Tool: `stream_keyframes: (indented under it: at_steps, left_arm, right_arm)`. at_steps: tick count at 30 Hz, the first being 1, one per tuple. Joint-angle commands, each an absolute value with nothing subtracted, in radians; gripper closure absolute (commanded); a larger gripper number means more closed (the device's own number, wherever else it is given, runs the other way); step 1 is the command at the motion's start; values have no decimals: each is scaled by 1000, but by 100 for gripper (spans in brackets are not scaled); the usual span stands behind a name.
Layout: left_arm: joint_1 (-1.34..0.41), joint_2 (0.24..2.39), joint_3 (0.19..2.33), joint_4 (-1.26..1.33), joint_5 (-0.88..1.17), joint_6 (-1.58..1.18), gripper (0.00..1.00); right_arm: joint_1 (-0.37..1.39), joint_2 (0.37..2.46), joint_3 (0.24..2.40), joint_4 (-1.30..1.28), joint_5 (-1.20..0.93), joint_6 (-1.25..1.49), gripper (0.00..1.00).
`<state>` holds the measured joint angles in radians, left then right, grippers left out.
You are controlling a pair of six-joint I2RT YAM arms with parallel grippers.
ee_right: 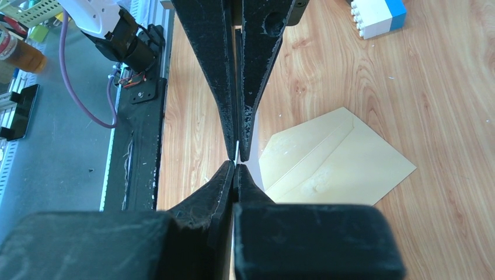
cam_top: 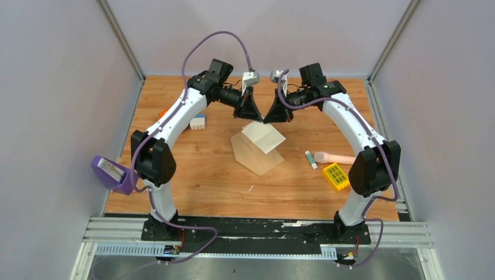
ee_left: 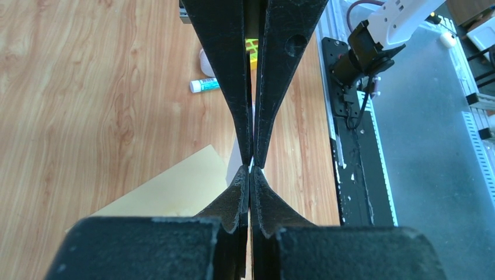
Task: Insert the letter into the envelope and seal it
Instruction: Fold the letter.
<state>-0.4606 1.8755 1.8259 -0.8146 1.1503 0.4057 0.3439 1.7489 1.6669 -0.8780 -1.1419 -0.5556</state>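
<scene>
The pale letter (cam_top: 265,139) is lifted at its far corner, its low end hanging over the brown envelope (cam_top: 255,156) at the table's middle. My left gripper (cam_top: 252,116) and right gripper (cam_top: 269,118) meet tip to tip at that corner. In the left wrist view my left gripper (ee_left: 251,169) is shut with a thin white paper edge between its tips; the letter (ee_left: 238,160) shows nearly edge-on, the envelope (ee_left: 169,186) below. The right gripper (ee_right: 234,164) is likewise shut on a white sliver, with the letter (ee_right: 255,166) beside the envelope (ee_right: 338,163).
To the right lie a glue stick (cam_top: 310,159), a pink handle-like object (cam_top: 335,157) and a yellow block (cam_top: 335,177). A white and blue block (cam_top: 197,122) and a small orange item (cam_top: 162,114) sit at the back left. Grey walls close in the table.
</scene>
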Motion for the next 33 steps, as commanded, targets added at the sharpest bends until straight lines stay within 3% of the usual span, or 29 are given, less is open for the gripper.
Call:
stream_keyframes:
  at_steps: [1,26,33]
  left_arm:
    - [-430,1838,1819,-736,1174,379,100]
    - [-380,1764,1767,-631,1236,294,100]
    - [-361,1752,1765,-626,1273,282,100]
  right_arm:
    - [351,1719,1661,-884,-1175,-577,98]
    - [351,1710,1641,-894,-1173,-581,93]
    - [351,1695,1621,-901,-1159,-599,100]
